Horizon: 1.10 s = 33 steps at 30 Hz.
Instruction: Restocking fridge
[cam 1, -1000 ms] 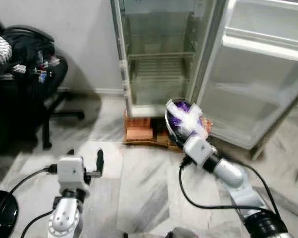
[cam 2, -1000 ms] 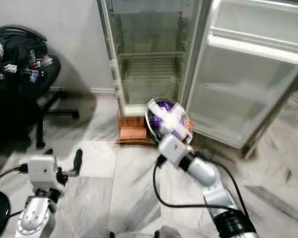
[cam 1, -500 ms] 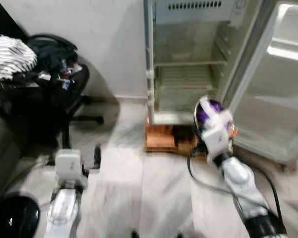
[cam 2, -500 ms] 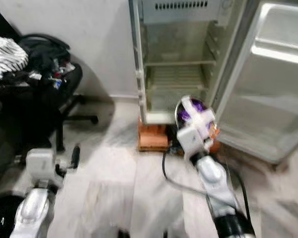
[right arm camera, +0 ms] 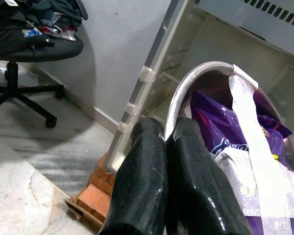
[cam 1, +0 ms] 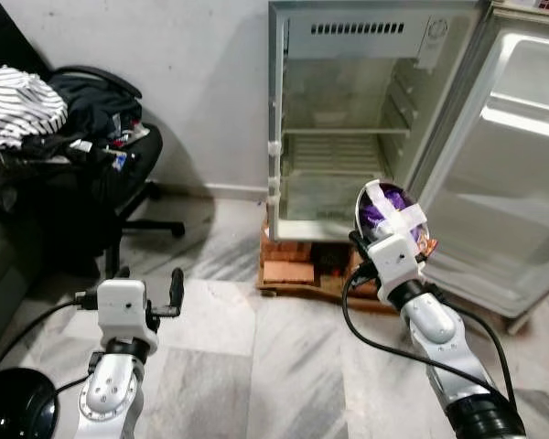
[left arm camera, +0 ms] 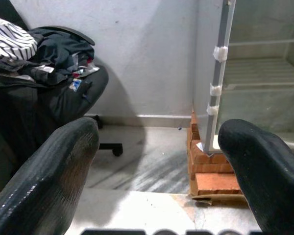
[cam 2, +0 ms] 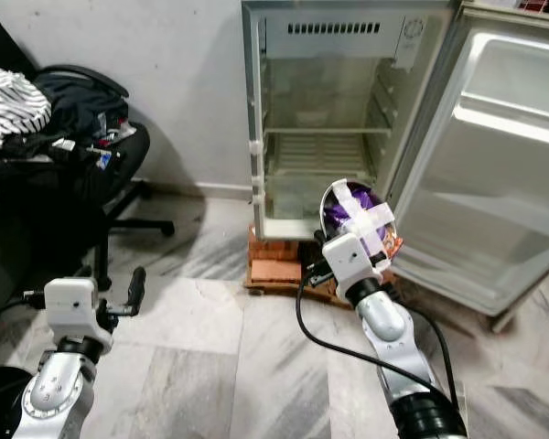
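Observation:
The small fridge [cam 1: 339, 137] stands open on bricks, its wire shelf and inner floor bare, its door [cam 1: 517, 174] swung out to the right. My right gripper [right arm camera: 165, 134] is shut on the rim of a metal bowl [cam 1: 391, 212], held tilted in front of the fridge's lower right corner. Purple packets [right arm camera: 220, 127] sit in the bowl under crossed strips of white tape [right arm camera: 252, 161]. My left gripper [cam 1: 149, 279] is low on the left over the floor, open and holding nothing; its fingers [left arm camera: 63, 166] frame the wall and the fridge's left edge.
Red bricks [cam 1: 288, 270] and cardboard prop up the fridge. An office chair [cam 1: 91, 155] heaped with clothes stands at the left against the wall. A black round object [cam 1: 18, 407] lies at the lower left. Marble floor lies open between me and the fridge.
The camera has shifted and steadied, so more of the fridge shows. The right gripper still holds the bowl before the fridge; the left arm stays low.

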{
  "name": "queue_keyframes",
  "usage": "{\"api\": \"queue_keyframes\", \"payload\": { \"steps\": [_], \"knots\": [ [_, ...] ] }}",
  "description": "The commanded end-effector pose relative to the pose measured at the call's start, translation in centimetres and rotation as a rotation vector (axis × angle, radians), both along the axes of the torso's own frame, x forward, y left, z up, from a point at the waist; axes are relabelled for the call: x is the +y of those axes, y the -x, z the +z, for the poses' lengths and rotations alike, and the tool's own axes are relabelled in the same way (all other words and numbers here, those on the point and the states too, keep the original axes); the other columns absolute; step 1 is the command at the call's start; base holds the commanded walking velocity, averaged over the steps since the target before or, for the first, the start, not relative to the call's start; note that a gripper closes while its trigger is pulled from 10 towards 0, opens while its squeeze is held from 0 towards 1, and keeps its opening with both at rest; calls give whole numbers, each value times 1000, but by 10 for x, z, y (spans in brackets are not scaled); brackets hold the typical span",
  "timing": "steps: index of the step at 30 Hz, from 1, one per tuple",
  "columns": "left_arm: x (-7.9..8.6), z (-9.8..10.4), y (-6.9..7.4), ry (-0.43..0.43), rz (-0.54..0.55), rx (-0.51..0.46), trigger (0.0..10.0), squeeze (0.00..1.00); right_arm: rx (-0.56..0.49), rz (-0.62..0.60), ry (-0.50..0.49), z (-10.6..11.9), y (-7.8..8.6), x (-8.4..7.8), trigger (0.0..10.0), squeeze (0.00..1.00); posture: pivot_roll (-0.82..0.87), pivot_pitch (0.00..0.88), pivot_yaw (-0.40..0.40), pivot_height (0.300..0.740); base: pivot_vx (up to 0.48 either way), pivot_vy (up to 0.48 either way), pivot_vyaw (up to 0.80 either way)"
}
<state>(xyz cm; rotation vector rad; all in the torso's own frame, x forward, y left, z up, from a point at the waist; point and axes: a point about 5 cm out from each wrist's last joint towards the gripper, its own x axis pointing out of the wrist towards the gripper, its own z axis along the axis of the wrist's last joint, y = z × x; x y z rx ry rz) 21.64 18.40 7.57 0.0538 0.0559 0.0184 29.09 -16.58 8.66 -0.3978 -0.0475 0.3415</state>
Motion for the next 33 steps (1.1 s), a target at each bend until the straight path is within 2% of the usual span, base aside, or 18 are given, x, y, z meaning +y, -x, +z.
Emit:
{"api": "queue_keyframes", "payload": {
  "steps": [1,33],
  "knots": [
    [2,1,0,-2,2,-7,10000,0,-17,10,-9,7,-5,4,10000,0,25,56,22,740,375,0,0],
    [-3,0,-3,18,-10,-19,10000,0,-11,86,7,8,-8,11,10000,0,20,71,7,740,421,8,0]
  ]
}}
